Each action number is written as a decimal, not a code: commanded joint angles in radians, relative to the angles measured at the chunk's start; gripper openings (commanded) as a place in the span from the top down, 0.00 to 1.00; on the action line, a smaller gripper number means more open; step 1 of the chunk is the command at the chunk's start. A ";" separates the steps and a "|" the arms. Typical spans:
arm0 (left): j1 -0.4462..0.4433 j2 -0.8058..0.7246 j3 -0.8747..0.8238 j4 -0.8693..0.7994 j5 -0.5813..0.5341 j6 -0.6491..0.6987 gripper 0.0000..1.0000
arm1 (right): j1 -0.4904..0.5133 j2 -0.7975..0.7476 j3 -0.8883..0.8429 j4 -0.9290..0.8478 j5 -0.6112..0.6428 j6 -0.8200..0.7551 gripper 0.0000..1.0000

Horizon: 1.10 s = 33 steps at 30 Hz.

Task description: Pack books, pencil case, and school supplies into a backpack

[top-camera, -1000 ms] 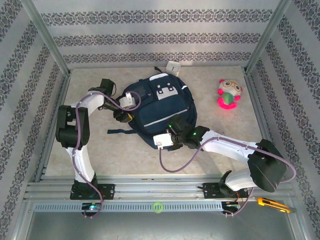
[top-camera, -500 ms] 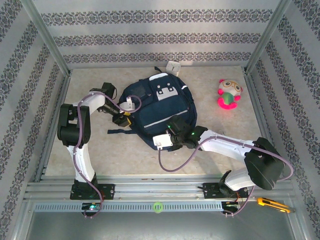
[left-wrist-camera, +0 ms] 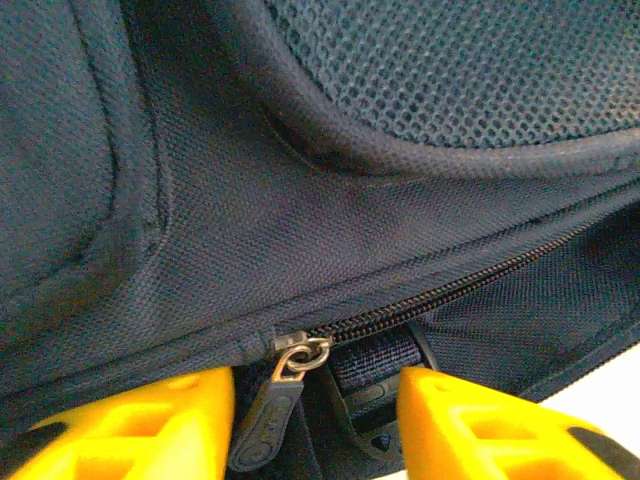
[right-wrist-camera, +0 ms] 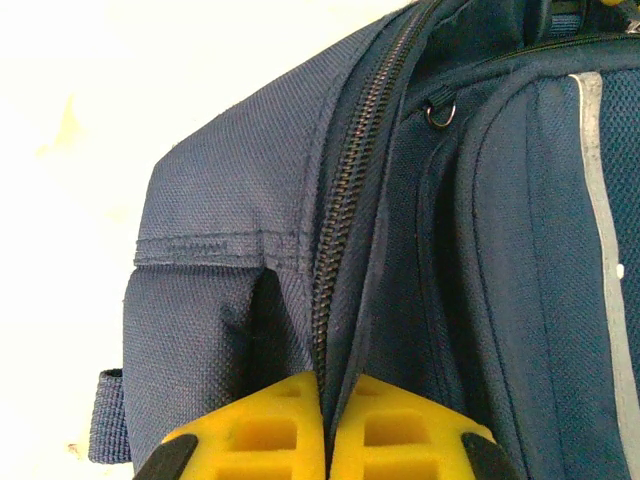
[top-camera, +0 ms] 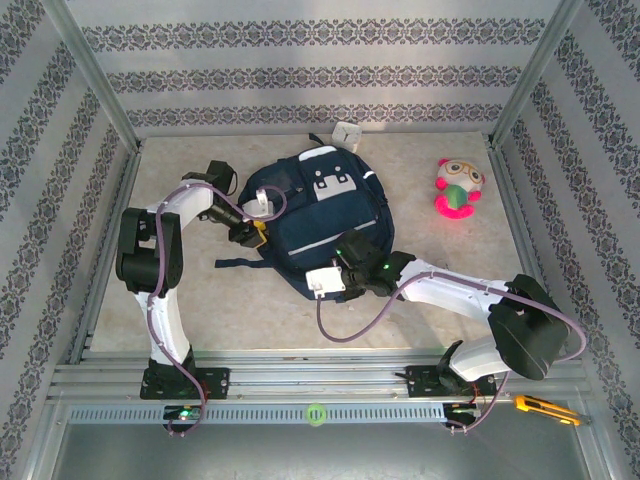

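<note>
Unzipping under way: straddling the zipper pull (left-wrist-camera: pixel 265 420) with the left claw (left-wrist-camera: pixel 318 392), fingers half apart, nothing clamped; pinching the seam of the backpack (top-camera: pixel 310 230), mid-table (top-camera: pixel 200 300), in the tight-pressed right claw (right-wrist-camera: pixel 325 410). Next, likely: clamp pull, draw it along.

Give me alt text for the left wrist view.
Two yellow fingers flank a dark zipper pull on a navy backpack, the zipper's closed teeth running right from it. A mesh panel spans the top.
</note>
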 commanded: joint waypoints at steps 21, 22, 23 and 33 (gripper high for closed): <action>-0.052 -0.136 -0.104 -0.011 0.025 -0.140 1.00 | -0.019 -0.009 -0.003 0.185 -0.030 0.194 1.00; -0.059 -0.146 -0.112 -0.016 0.037 -0.148 1.00 | -0.017 -0.006 -0.002 0.200 -0.028 0.212 1.00; -0.068 -0.158 -0.123 -0.016 0.050 -0.160 1.00 | -0.017 0.000 -0.002 0.226 -0.023 0.232 1.00; -0.164 -0.301 -0.246 0.025 0.134 -0.314 1.00 | -0.029 0.124 0.049 0.375 0.091 0.349 1.00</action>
